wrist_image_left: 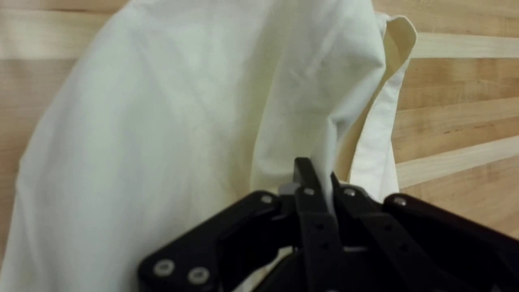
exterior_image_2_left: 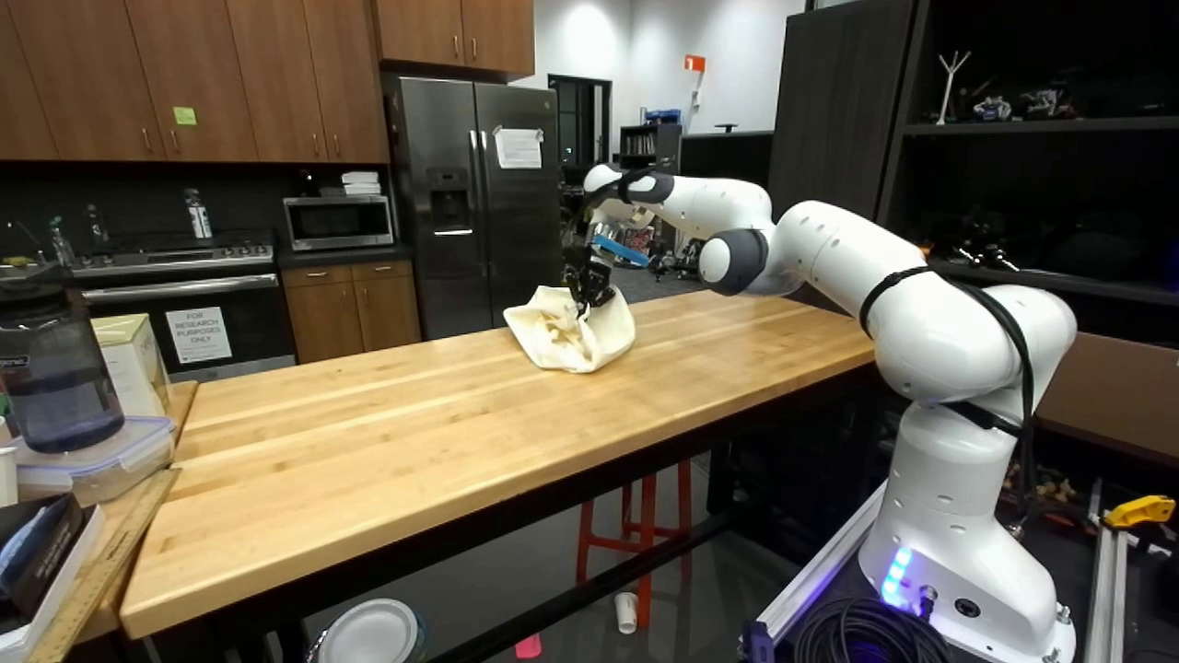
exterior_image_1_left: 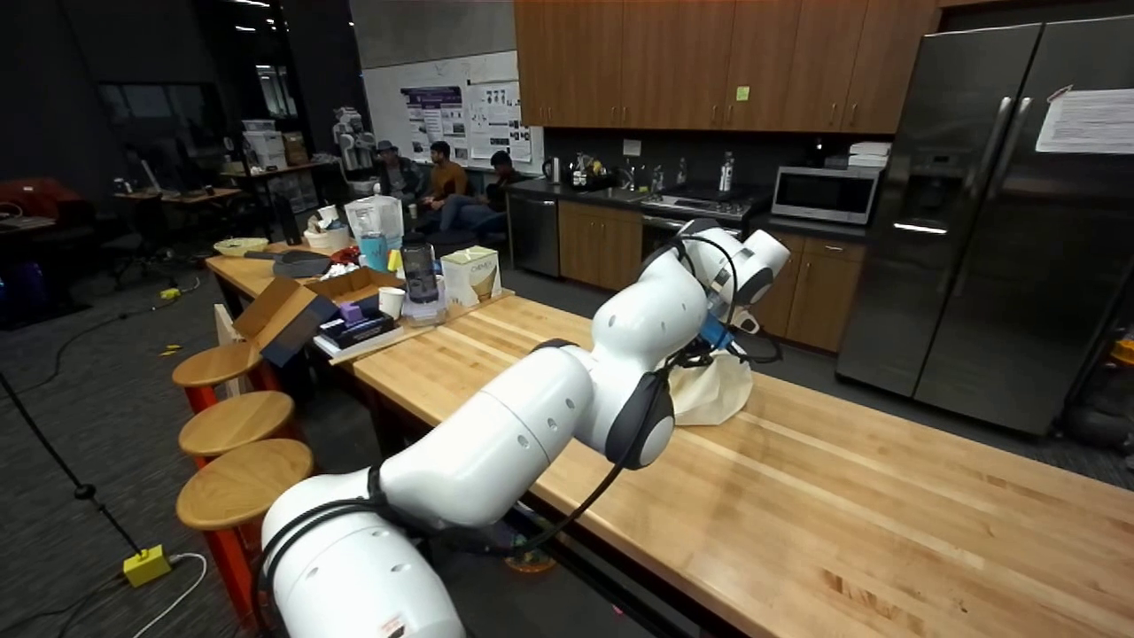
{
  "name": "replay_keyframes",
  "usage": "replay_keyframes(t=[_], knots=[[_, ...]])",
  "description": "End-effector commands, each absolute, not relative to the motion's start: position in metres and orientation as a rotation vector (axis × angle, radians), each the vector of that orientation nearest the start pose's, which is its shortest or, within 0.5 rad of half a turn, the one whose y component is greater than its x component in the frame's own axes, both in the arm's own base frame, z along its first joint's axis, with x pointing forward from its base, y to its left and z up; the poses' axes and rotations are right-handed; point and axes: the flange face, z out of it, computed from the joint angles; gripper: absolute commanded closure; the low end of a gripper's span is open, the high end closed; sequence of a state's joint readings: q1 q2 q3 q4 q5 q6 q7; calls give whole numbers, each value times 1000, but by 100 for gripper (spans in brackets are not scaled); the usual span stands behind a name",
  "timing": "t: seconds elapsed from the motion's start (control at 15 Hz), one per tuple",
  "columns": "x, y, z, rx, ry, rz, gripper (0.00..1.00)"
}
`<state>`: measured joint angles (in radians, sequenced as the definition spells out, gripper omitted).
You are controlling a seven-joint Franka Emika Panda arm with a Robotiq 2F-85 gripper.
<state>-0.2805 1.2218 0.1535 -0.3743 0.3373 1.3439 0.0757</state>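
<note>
"Three round, red-legged wooden stools (exterior_image_1_left: 236, 421) stand beside a striped butcher-block table (exterior_image_1_left: 850, 478) in an exterior view, with a dark steel fridge (exterior_image_1_left: 921, 292) beyond. What lies on the wood?"

"A crumpled cream fabric cloth (exterior_image_1_left: 711, 390), partly hidden by the white robot arm (exterior_image_1_left: 523, 425)."

"In an exterior view, a boxy silver microwave (exterior_image_2_left: 339, 222) sits lower than brown wooden cabinets (exterior_image_2_left: 230, 83). The cloth?"

"Heaped in loose folds near the table's far edge."

"And in the wrist view?"

"Smooth and matte, a hemmed edge curling over. The black two-fingered gripper (wrist_image_left: 318, 172) has its fingers pressed together on a thin fold."

Brown wall cabinets (exterior_image_1_left: 673, 66) hang beside a dark grey refrigerator (exterior_image_1_left: 983, 266)
</note>
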Motion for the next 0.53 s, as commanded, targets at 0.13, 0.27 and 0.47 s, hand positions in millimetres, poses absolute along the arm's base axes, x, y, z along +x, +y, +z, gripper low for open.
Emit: replay_keyframes(t=[0.13, 0.27, 0.47], knots=[[749, -203, 348, -2502, 525, 181, 99], [744, -226, 351, -2483, 594, 155, 99], [735, -255, 345, -2452, 706, 172, 99]])
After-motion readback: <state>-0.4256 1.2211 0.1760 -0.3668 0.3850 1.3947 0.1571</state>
